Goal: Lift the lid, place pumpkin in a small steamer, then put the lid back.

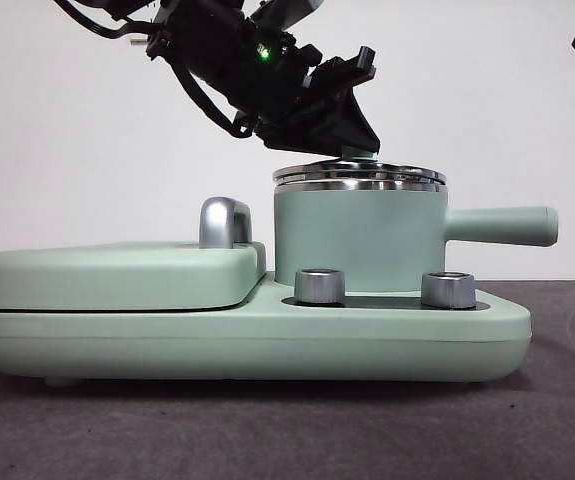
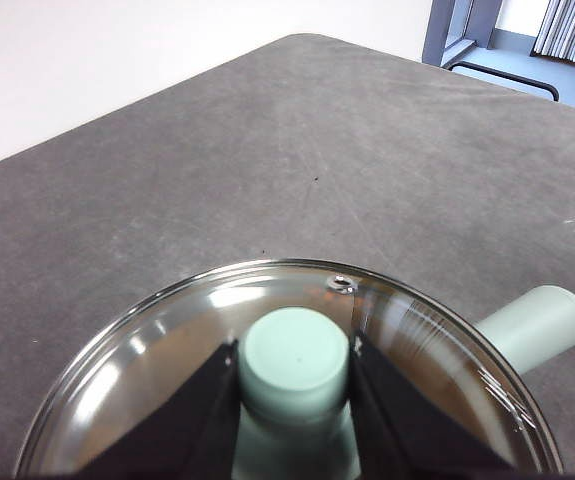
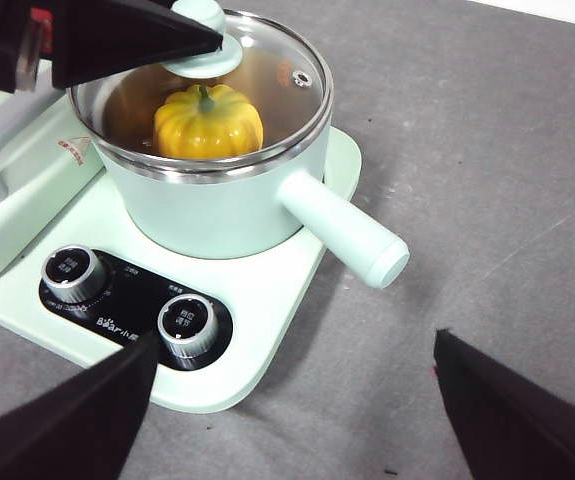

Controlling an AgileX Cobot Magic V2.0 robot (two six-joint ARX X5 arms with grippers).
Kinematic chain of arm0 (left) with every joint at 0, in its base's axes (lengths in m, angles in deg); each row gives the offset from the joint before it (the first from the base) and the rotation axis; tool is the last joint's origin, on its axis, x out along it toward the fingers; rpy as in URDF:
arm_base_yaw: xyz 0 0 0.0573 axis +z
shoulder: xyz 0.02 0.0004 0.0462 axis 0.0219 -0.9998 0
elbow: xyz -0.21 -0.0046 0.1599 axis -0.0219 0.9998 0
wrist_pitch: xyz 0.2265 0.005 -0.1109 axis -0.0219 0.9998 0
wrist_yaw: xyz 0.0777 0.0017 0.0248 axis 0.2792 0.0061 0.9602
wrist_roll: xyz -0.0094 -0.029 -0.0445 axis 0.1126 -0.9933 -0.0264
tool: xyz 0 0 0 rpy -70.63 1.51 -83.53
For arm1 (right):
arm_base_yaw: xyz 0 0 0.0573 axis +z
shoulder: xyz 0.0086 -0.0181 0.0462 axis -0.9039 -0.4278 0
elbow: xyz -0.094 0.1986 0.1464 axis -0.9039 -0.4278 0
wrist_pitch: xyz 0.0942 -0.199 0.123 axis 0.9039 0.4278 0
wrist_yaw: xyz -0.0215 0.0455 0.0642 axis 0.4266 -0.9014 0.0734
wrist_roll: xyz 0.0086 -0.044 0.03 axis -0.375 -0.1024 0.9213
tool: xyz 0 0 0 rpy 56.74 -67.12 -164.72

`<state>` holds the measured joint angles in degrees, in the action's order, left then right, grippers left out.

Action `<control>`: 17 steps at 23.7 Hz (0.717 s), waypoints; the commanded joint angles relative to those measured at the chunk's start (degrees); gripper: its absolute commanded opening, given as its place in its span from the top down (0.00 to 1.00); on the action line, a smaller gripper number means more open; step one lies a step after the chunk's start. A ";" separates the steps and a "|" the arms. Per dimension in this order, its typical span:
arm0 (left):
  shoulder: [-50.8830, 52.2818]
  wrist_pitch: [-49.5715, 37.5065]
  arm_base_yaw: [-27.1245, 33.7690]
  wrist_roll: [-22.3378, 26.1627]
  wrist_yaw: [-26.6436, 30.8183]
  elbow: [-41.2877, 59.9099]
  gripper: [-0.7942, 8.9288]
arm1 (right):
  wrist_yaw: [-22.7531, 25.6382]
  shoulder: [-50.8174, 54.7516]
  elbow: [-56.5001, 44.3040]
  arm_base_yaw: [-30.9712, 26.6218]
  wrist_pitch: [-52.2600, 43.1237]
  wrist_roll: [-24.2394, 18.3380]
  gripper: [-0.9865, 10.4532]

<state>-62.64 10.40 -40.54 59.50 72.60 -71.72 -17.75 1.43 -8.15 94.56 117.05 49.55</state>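
The glass lid [image 1: 359, 171] sits level on the rim of the small steamer [image 1: 357, 235], or a hair above it. My left gripper [image 1: 352, 150] comes down from the upper left and is shut on the lid's mint-green knob [image 2: 295, 360]. Through the glass in the right wrist view, the pumpkin [image 3: 209, 125] sits inside the steamer [image 3: 217, 210], stem up. The steamer's long handle [image 3: 342, 225] points away from the pot, toward bare table. My right gripper [image 3: 295, 345] is open and empty, hovering above the table near the appliance's control knobs.
The steamer stands on a mint-green appliance base [image 1: 267, 340] with two steel knobs [image 1: 319, 286] [image 1: 448, 289]. A flat mint-green grill cover [image 1: 117, 270] with a chrome handle [image 1: 222, 222] lies beside the pot. Grey tabletop [image 3: 487, 150] surrounds it.
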 commanded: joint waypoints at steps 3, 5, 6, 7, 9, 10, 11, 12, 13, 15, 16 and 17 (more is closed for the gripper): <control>-1.42 -3.80 -0.59 0.61 1.64 -1.40 0.91 | 0.26 -0.22 0.24 0.33 -0.55 0.61 0.54; -1.42 -3.06 -0.57 0.85 1.62 -1.40 0.91 | 0.26 -0.22 0.24 0.33 -0.55 0.61 0.54; -1.42 -2.56 -0.48 0.90 1.60 -1.40 0.91 | 0.28 -0.22 0.24 0.33 -0.59 0.61 0.54; -1.44 -1.88 -0.48 0.90 1.55 -1.40 0.91 | 0.28 -0.22 0.24 0.33 -0.63 0.61 0.54; -1.44 0.07 -0.48 0.90 1.44 -1.40 0.91 | 0.57 -0.22 0.24 0.33 -0.94 0.61 0.54; -1.42 1.11 -0.48 0.90 1.42 -1.40 0.91 | 1.20 -0.22 0.24 0.35 -0.98 0.61 0.54; -1.42 2.27 -0.48 0.87 1.42 -1.40 0.91 | 1.38 -0.22 0.24 0.33 -0.96 0.59 0.54; -1.42 3.19 -0.48 0.87 1.42 -1.40 0.91 | 1.36 -0.22 0.24 0.33 -0.96 0.59 0.54; -1.42 4.42 -0.48 0.87 1.42 -1.40 0.91 | 1.38 -0.22 0.24 0.33 -0.98 0.59 0.54; -1.42 5.38 -0.48 0.87 1.42 -1.40 0.89 | 1.36 -0.22 0.24 0.33 -1.01 0.59 0.54; -1.42 5.33 -0.48 0.85 1.42 -1.40 0.82 | 1.36 -0.22 0.24 0.33 -1.01 0.59 0.54; -1.42 5.14 -0.48 0.68 1.40 -1.40 0.70 | 1.36 -0.22 0.24 0.33 -1.01 0.59 0.54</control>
<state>-62.94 13.51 -40.67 59.59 73.81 -72.90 -16.49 1.43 -8.15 94.56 116.70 49.55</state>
